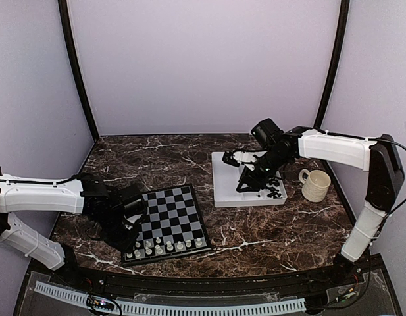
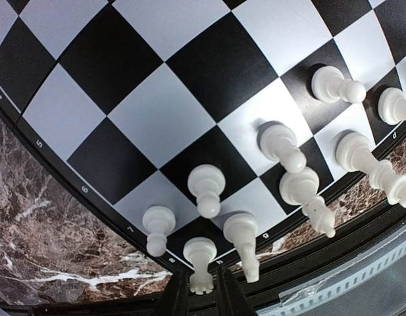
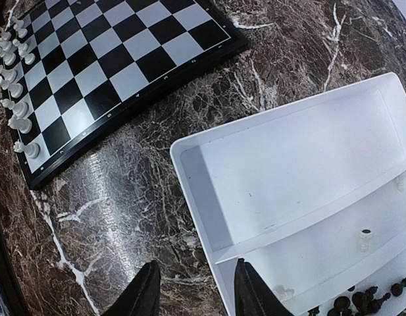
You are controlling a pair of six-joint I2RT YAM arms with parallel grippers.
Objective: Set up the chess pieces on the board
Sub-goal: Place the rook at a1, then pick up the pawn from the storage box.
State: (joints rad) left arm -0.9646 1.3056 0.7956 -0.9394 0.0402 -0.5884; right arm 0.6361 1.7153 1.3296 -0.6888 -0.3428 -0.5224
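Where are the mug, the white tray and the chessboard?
Cream mug (image 1: 316, 185), top view, ribbed side.
White tray (image 3: 295, 171), right wrist view, bare compartment floor.
Chessboard (image 1: 171, 214), top view, bare middle squares.

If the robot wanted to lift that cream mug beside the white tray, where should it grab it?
Probably the rim, from straight above: the mug stands upright with its mouth open, so one finger can slip inside and one outside. Its small handle faces the tray and looks too tight to pinch.
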